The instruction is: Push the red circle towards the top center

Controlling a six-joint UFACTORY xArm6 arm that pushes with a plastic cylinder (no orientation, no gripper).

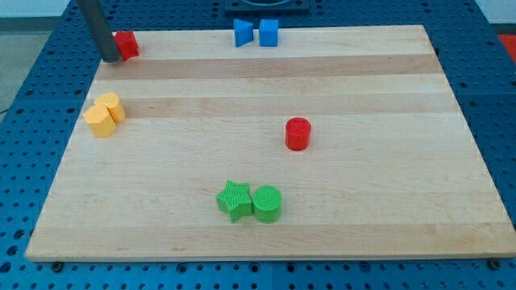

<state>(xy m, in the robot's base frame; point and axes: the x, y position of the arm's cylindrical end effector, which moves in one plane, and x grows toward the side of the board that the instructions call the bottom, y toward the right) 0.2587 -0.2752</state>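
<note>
My tip [110, 59] sits at desk [363, 209] top-left beside another red block [126, 43], w/ no jaws to open/close; red circle [297, 134] untouched mid-desk, push not begun.

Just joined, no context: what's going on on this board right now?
One arm with a rod is meant to push the red circle toward the top centre. My tip is at the board's top-left corner, right beside another red block, far from the circle, which sits untouched right of centre. Two blue blocks occupy the top centre; yellow blocks sit left, green star and green circle near the bottom.
</note>
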